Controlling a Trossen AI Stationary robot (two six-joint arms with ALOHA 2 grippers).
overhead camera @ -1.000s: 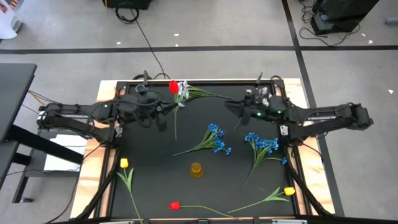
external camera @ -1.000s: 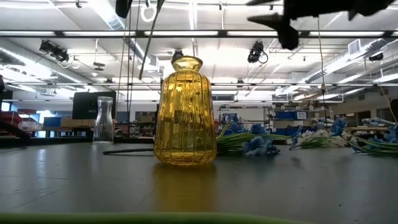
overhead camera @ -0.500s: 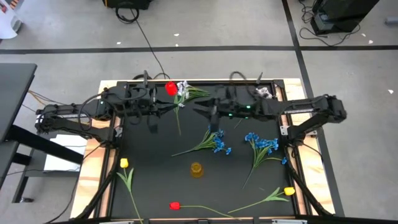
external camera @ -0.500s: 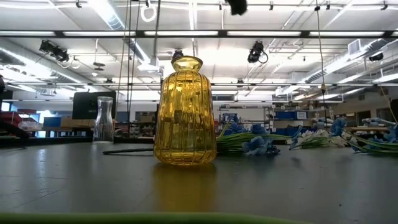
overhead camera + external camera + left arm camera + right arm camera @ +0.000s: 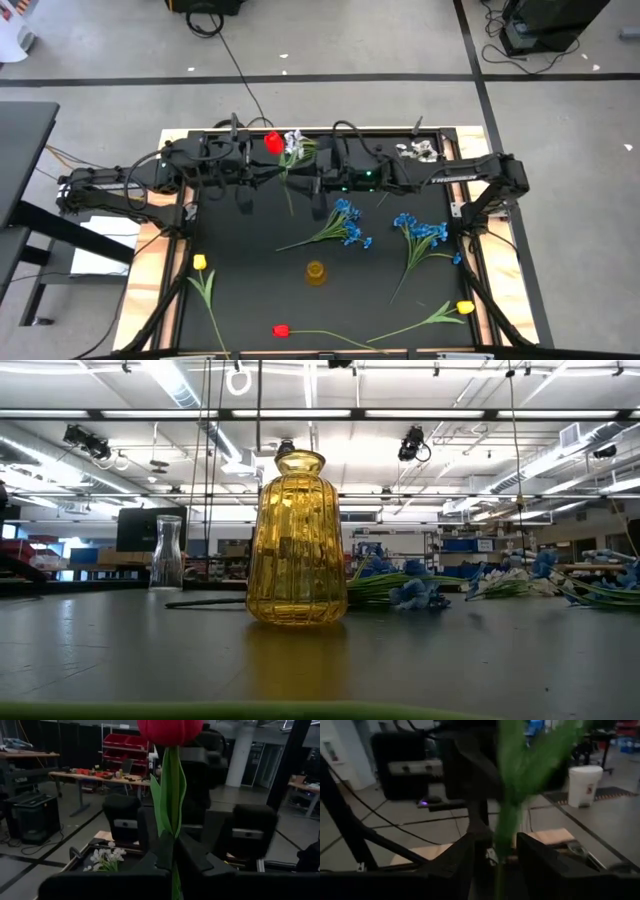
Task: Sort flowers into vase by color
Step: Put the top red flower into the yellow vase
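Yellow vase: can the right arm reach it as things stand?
Probably yes. The vase stands alone on open mat; the right gripper hangs beyond it, with only a blue spray beside that path. The left gripper, holding the red tulip, is clear.

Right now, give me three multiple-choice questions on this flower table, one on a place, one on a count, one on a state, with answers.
1. Where is the yellow vase?
A. middle of the table
B. far left corner
C. off the table

2. How many yellow tulips lie on the table?
A. none
B. two
C. five

3. The left claw is:
A. open and empty
B. shut on the red tulip
C. out of view

Answers: A, the high view shows it mid-table; B, one near each side; B, the left wrist view shows its stem clamped.
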